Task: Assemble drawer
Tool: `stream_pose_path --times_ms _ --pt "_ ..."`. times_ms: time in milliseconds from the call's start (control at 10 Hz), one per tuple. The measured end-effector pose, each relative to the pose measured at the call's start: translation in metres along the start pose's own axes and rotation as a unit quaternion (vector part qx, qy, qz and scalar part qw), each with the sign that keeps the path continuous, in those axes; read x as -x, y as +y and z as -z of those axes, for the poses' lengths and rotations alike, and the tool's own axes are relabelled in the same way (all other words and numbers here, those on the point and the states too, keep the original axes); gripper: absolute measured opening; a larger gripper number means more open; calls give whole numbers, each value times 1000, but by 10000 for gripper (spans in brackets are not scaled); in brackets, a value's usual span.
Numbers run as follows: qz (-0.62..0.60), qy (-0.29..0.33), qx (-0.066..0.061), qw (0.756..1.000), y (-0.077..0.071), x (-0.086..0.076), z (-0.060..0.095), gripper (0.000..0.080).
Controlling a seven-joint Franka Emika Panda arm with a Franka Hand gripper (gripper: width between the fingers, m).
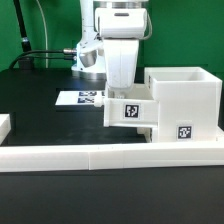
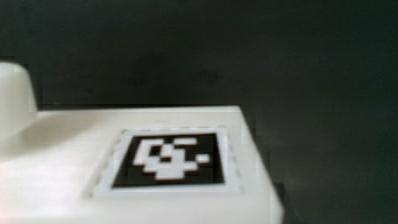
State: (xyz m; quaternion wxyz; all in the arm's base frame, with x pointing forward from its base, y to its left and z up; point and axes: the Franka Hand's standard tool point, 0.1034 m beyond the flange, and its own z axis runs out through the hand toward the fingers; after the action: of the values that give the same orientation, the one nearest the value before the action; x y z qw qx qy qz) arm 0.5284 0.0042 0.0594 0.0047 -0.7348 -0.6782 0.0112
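looks like the tray (image 1: 130,110) is going into the housing (image 1: 182,100) right now, partway in from the exterior view's left, tag facing the camera. the arm is sitting right over the tray, with the tool (image 1: 122,84) down inside it, so i can't tell if it's clamped on the tray or let go. the wrist view is just showing the tray's tagged face (image 2: 169,158) up close, a bit blurry. the housing is sitting on the table (image 1: 40,110) by the rail (image 1: 60,153), with the tray up off the table at the slot. guessing the next move is a straight push into the slot, keeping the tray square so it isn't jamming
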Motion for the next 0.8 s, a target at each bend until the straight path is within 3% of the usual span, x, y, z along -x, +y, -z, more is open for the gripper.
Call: stream_pose_path --times_ms 400,800 --pt "24 -3 -12 1000 1 -1 -1 42" --pt "22 -2 -8 1000 3 1 -1 42"
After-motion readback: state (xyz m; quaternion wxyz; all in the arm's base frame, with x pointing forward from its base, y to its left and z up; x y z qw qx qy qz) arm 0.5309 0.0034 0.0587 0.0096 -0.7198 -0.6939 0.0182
